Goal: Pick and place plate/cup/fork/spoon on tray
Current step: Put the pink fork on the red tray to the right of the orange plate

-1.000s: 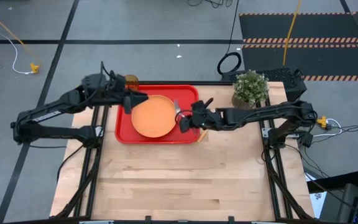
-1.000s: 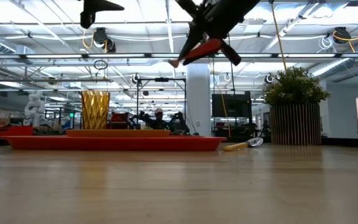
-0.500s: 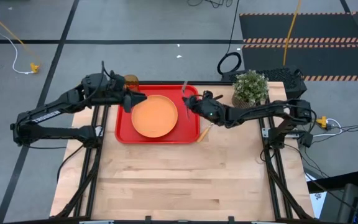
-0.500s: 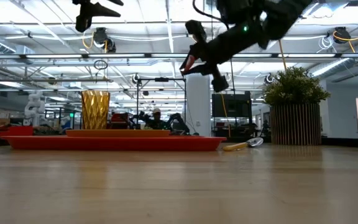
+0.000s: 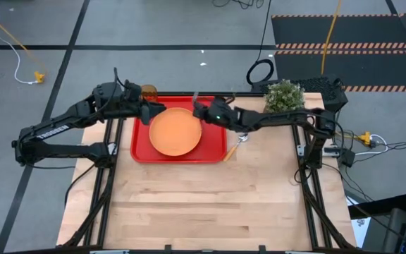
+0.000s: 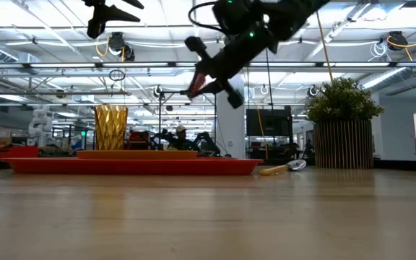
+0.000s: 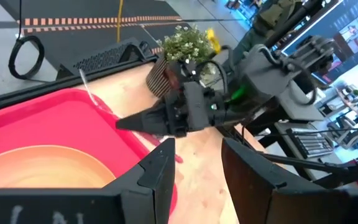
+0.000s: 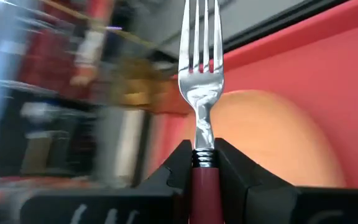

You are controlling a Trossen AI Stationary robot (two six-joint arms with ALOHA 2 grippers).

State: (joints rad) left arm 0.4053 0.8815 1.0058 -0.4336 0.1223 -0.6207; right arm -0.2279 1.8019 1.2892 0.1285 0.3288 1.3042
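Two tools above tray [image 5: 213, 153], plant [image 5: 284, 97] beside

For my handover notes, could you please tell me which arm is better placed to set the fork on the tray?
The right. Its gripper already holds the fork above the tray, beside the plate. The left gripper waits, fingers open, over the tray's other end.

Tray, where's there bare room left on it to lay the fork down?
On the tray, the bare red strip between the plate and the spoon side is freest. The cup corner is crowded by the left gripper.
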